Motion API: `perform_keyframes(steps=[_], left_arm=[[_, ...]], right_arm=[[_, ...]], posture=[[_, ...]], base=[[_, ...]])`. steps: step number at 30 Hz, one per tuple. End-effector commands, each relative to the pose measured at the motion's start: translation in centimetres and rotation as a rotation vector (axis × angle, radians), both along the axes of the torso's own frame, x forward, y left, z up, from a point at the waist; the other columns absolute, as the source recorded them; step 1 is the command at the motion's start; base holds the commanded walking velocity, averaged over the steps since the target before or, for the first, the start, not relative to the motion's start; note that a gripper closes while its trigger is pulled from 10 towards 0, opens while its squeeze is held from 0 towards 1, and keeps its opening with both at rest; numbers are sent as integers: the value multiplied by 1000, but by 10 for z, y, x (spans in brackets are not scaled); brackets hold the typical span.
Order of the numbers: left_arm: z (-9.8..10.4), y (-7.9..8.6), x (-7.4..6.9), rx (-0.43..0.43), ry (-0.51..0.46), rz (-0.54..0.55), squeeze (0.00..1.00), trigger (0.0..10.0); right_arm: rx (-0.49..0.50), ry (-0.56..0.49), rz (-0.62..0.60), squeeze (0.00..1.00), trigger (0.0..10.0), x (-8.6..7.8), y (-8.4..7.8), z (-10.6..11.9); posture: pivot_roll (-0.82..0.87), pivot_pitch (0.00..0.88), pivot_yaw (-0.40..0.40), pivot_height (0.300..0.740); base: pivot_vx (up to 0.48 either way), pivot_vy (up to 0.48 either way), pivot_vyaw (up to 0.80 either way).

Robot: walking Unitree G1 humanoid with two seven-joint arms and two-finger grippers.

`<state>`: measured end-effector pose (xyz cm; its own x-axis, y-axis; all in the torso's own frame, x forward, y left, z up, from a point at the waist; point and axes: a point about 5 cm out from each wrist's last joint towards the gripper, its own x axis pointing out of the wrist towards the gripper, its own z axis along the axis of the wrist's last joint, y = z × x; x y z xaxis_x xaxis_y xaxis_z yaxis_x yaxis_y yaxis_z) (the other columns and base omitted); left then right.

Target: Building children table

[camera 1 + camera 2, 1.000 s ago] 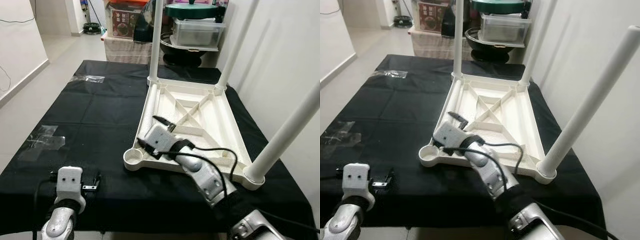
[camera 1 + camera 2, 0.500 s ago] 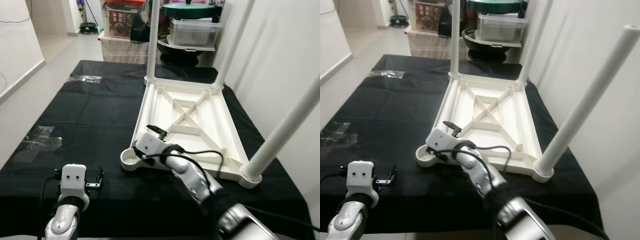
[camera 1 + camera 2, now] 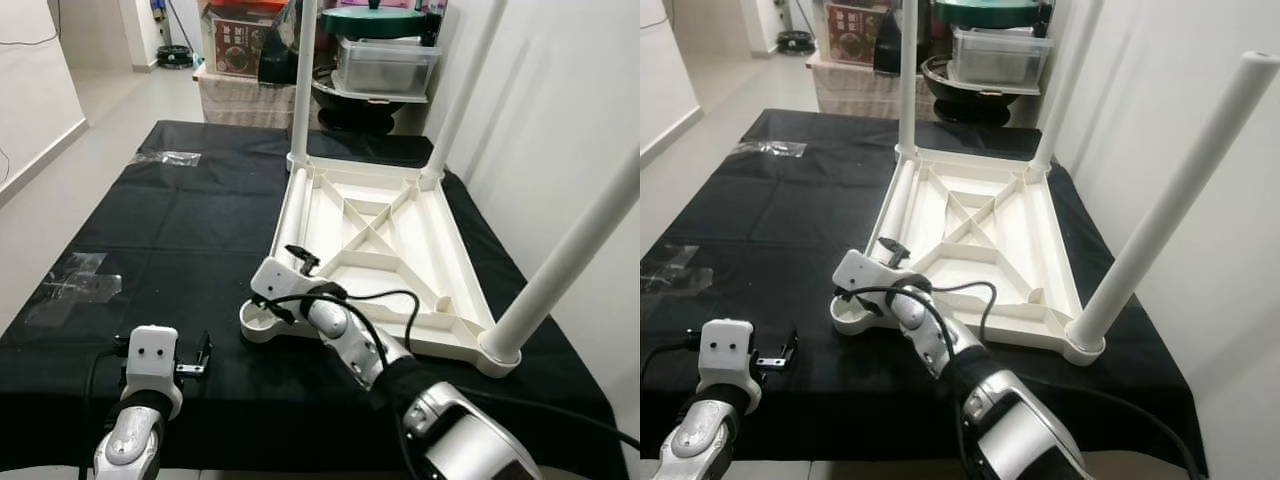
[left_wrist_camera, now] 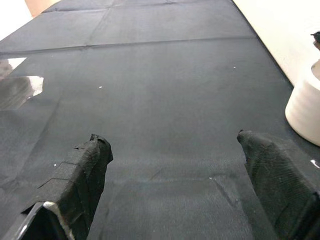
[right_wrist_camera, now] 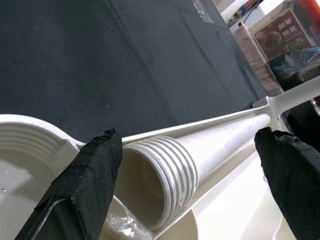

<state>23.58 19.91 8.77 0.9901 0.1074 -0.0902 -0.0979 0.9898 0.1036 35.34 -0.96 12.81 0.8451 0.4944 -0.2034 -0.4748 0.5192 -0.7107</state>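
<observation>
**Right arm reaches the loose fourth leg**

Since a second ago the right gripper [image 3: 290, 262] has slid along the upturned tabletop [image 3: 420, 250] toward its empty corner socket [image 3: 255, 320]. Its fingers now stand apart, straddling the loose leg [image 5: 200, 145] lying beside that socket. Grasping looks next. The left gripper [image 4: 175, 165], spread wide, hovers over the black cloth [image 3: 180, 230] near the socket.

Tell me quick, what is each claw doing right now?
Left gripper: open, empty, above the black cloth.
Right gripper: open, fingers either side of the loose leg, not gripping it.
</observation>
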Motion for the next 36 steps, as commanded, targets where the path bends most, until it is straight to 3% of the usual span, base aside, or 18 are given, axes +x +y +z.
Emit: perform_keyframes(steps=[1, 3, 6, 8, 9, 11, 12, 13, 16, 17, 18, 19, 20, 26, 36], left_arm=[[-3, -3, 0, -1, 14, -7, 0, 10000], [-4, -5, 0, -3, 17, -13, 0, 10000], [-4, -6, 0, -2, 19, -15, 0, 10000], [-4, -7, 2, -2, 18, -19, 0, 10000], [-4, -7, 2, -2, 17, -19, 0, 10000], [-4, -7, 2, -2, 17, -19, 0, 10000], [-4, -7, 2, 1, 19, -22, 0, 10000], [-4, -7, 2, 0, 20, -24, 0, 10000], [-4, -7, 2, 0, 21, -25, 0, 10000], [-5, -7, 2, 1, 23, -27, 0, 10000], [-4, -7, 2, 1, 23, -28, 0, 10000], [-4, -7, 2, 1, 23, -28, 0, 10000], [-4, -7, 2, 1, 24, -29, 0, 10000], [-5, -8, 2, -1, 24, -31, 0, 10000], [-5, -9, 3, -2, 26, -38, 0, 10000]], right_arm=[[-46, 5, -20, 0, 10000, 1, -4, -6], [-166, -44, -42, 0, 10000, 6, -13, -9], [-197, -58, -51, 0, 10000, 8, -15, -10], [-215, -67, -77, 0, 9490, 12, -21, -10], [-205, -70, -100, 0, 6392, 14, -25, -9], [-205, -70, -100, 0, 6392, 14, -25, -9], [-202, -72, -137, 0, 4588, 18, -32, -7], [-209, -71, -152, 0, 8118, 20, -37, -7], [-215, -71, -159, 0, 8118, 21, -40, -6], [-220, -63, -159, 0, 7216, 22, -43, -6], [-228, -39, -146, 0, 9333, 22, -46, -8], [-228, -39, -146, 0, 9333, 22, -46, -8], [-240, -11, -129, 0, 10000, 23, -51, -9], [-231, 41, -115, 0, 10000, 27, -64, -4], [-239, 56, -111, 0, 10000, 29, -66, -3]], posture=[[115, 0, -126, 740], [109, 0, -125, 740], [109, 0, -125, 740], [109, 0, -125, 740], [105, 0, -120, 740], [105, 0, -120, 740], [104, 0, -117, 740], [103, 0, -115, 740], [102, 0, -114, 740], [103, 0, -114, 740], [102, 0, -114, 740], [102, 0, -114, 740], [102, 0, -114, 740], [93, 0, -112, 740], [91, 0, -107, 740]], base=[[0, 0, 0], [0, 0, 0], [0, 0, 0], [0, 0, 0], [0, 0, 0], [0, 0, 0], [0, 0, 0], [0, 0, 0], [0, 0, 0], [0, 0, 0], [0, 0, 0], [0, 0, 0], [0, 0, 0], [0, 0, 0], [0, 0, 0]])
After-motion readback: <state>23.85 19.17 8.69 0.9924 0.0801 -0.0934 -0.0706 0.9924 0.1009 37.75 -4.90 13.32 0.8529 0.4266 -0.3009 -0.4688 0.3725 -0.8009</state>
